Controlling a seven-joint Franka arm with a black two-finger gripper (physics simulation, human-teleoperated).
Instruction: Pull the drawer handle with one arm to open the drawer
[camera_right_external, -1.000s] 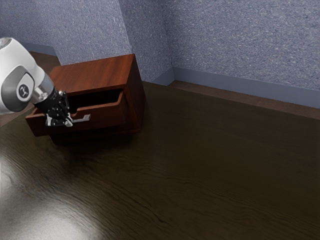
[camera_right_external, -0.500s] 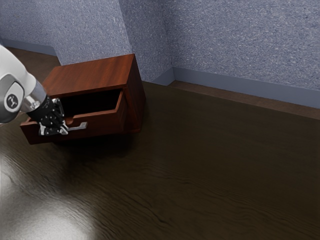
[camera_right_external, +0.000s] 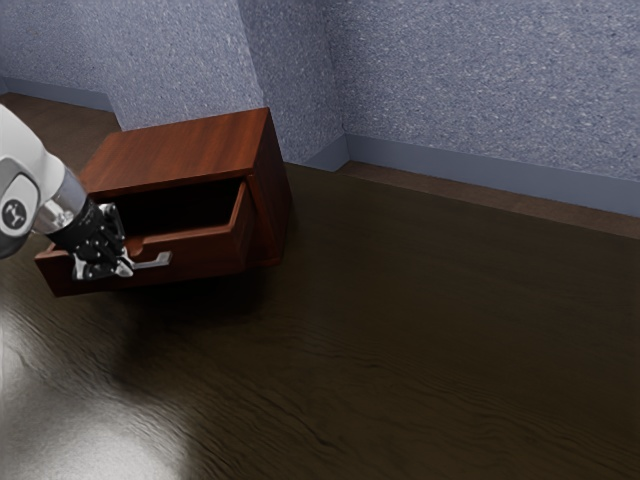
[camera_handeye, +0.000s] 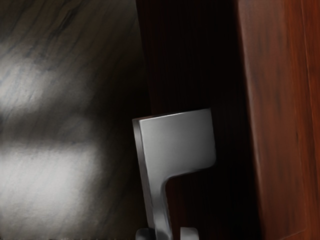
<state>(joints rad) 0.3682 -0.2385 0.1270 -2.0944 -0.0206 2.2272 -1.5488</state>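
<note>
My gripper (camera_right_external: 105, 268) is clamped narrow on the end of the handle (camera_right_external: 152, 260) nearer the arm, on a dark wooden table (camera_right_external: 420, 340). It is hauling the drawer (camera_right_external: 200, 248) out of its cabinet (camera_right_external: 180, 150).

In the past second my hand has drawn back toward the exterior view's left and a little lower. The drawer front has come with it, widening the dark gap under the cabinet top. The cabinet itself looks to have kept its place, so the pull is going into the slide and not into dragging the whole piece.

In the wrist view the grey handle (camera_handeye: 175, 142) runs down to my hand, its stem pinched from both sides. The shadowed drawer front (camera_handeye: 185, 60) lies close behind it.

I judge the task well along: the drawer stands clearly open, though I cannot tell how much travel remains.

The drawer sits at the cabinet's front, partly out and angled toward the arm. What shows of its inside is deep shadow; I can make out nothing in it and cannot say whether it is empty.
</note>
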